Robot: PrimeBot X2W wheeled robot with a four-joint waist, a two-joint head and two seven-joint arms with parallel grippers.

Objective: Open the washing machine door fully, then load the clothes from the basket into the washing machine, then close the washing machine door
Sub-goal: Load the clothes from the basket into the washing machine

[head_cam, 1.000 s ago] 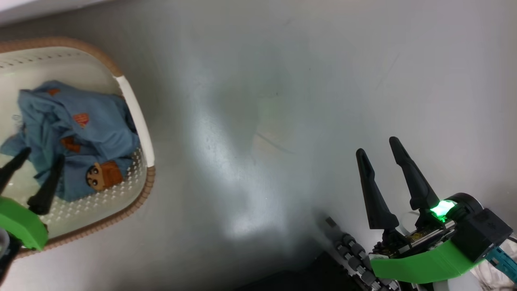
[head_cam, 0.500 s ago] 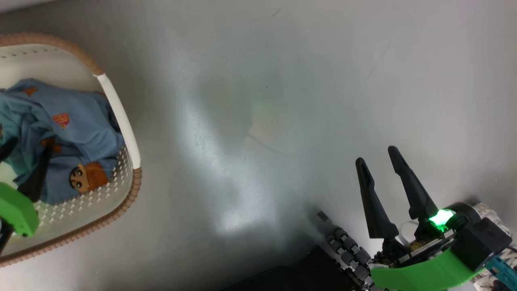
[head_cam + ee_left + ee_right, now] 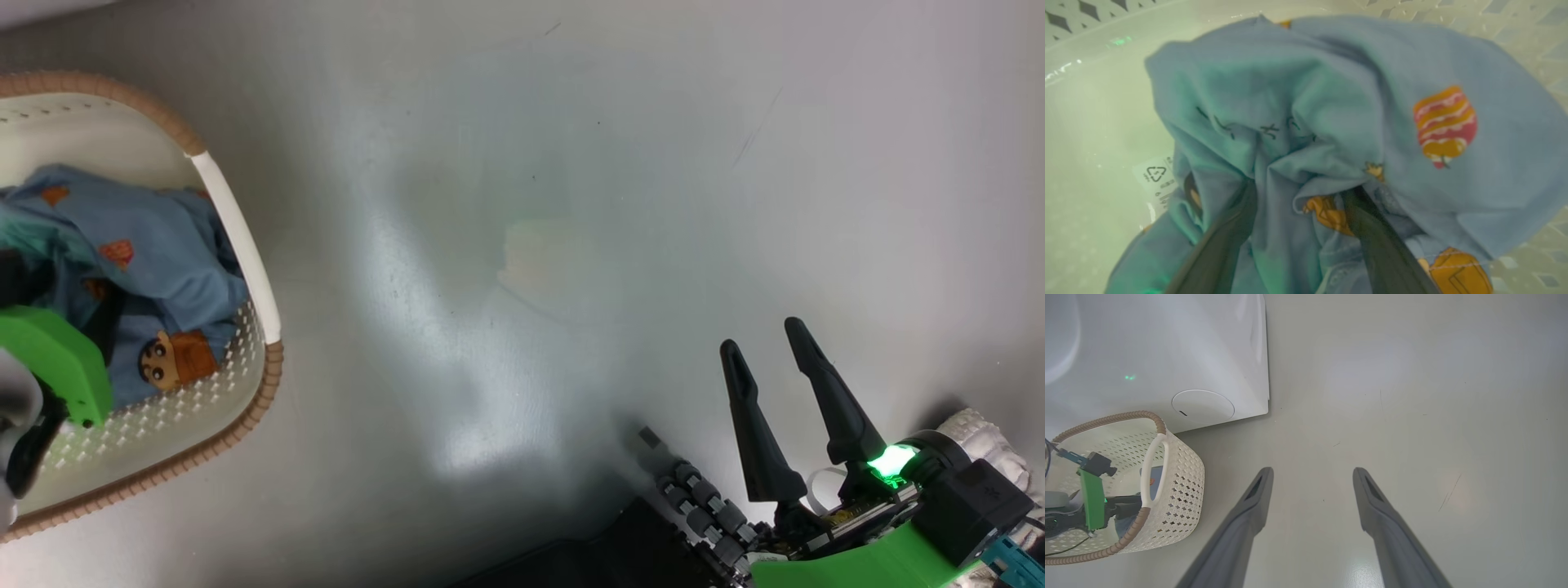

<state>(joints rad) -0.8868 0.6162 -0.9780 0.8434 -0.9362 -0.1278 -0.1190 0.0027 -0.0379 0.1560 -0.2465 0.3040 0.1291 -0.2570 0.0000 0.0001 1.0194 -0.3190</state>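
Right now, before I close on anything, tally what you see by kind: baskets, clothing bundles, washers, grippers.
basket: 1
clothes bundle: 1
washing machine: 1
grippers: 2 (left gripper, right gripper)
Total: 5

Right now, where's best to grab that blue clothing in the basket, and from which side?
Likely the bunched central fold of the clothes, from straight above: walls of the basket block the sides, and the open left gripper straddles that ridge.

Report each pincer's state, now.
Left pincer: open, pushed into the clothes, not closed on them.
Right pincer: open, empty, above the floor.
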